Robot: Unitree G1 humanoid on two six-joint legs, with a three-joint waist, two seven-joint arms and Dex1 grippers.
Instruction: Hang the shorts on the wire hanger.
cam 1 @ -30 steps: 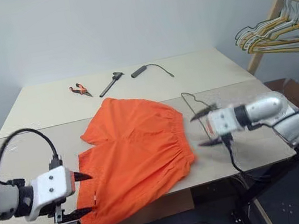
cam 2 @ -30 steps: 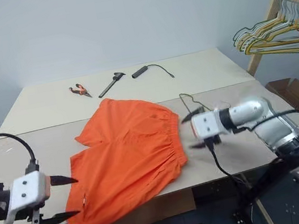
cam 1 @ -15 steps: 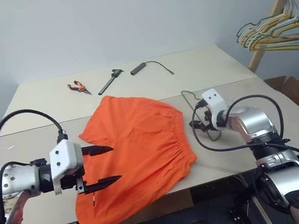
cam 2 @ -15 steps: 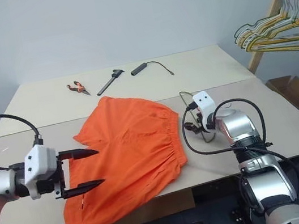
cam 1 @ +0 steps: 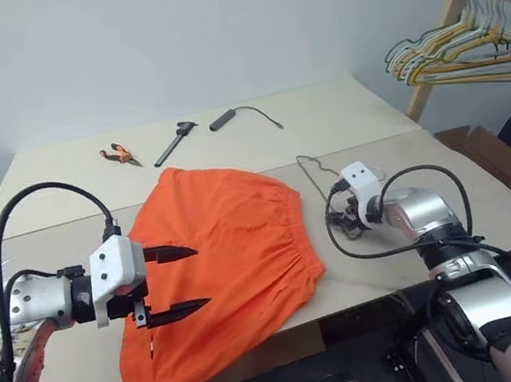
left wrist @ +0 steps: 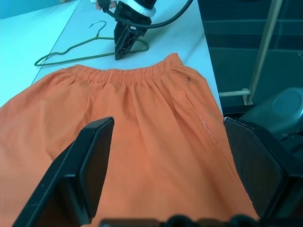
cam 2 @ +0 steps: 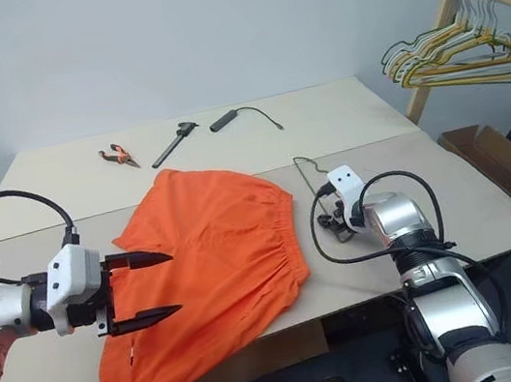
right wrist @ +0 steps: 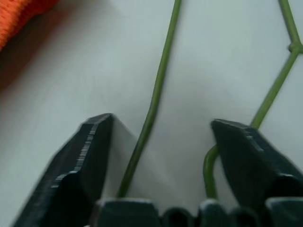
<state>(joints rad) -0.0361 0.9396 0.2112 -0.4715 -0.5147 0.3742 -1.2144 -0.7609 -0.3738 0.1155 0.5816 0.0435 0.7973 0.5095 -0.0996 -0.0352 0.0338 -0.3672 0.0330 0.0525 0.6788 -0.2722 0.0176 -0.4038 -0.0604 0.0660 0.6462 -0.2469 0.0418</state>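
Compared with one second earlier, the right gripper (cam 2: 336, 226) has swung from a level, sideways pose above the table (cam 1: 342, 122) to a downward-tilted pose at the table surface, directly over the wire hanger (left wrist: 90, 43). The left gripper (cam 1: 187, 279) has moved inward from the near left table edge and now hangs over the left part of the shorts (cam 1: 227, 255). The camera has also shifted slightly, so the coat rack (cam 1: 502, 22) and its bunched hangers sit a little further left in the head views. The shorts lie flat on the near board of the table, waistband toward the right arm, with one leg hem draping over the front edge. The wire hanger lies flat on the table just beside the waistband, its hook pointing away from the shorts. In the right wrist view, the right gripper's fingers (right wrist: 85, 156) stand apart with wire of the hanger (right wrist: 156, 94) running between them; they are not clamped on it, and whether the tips touch the table cannot be told. In the left wrist view, the left gripper's fingers (left wrist: 90, 161) are spread wide above the orange cloth, with nothing between them. On the far board lie pliers (cam 1: 117, 155), a dark hand tool (cam 1: 174, 143) and a black cylinder with a cord (cam 1: 224, 119).
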